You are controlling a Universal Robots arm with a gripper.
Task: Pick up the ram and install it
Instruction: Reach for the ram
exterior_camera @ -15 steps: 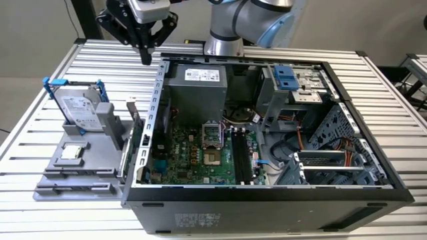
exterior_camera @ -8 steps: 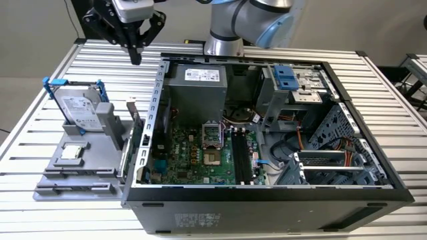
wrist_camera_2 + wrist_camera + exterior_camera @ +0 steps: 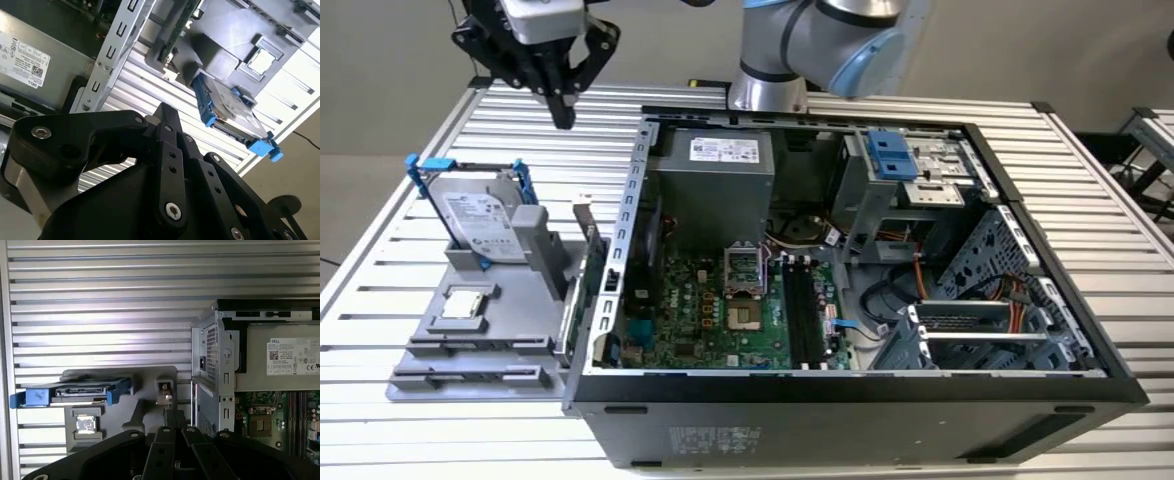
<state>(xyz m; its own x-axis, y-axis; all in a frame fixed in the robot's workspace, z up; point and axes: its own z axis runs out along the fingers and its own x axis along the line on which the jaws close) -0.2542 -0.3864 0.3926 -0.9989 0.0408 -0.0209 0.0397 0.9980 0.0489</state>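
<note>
An expansion card stands on its long edge in the grey holder [image 3: 467, 350], close against the open computer case's outer wall; it looks thin and green, edge-on, in the second wrist view [image 3: 176, 27]. My gripper [image 3: 563, 118] hangs above the table behind the holder, at the exterior view's upper left. Its black fingers point down, are shut and hold nothing. The fingers [image 3: 165, 117] also come together in the second wrist view. The black memory slots [image 3: 803, 315] lie on the motherboard inside the case.
The open computer case [image 3: 640, 200] takes up the middle of the slatted metal table [image 3: 400, 160]. On the holder, a silver hard drive in a blue frame [image 3: 480, 220] stands upright and a small square processor chip [image 3: 464, 300] lies flat. The arm's base [image 3: 767, 90] stands behind the case.
</note>
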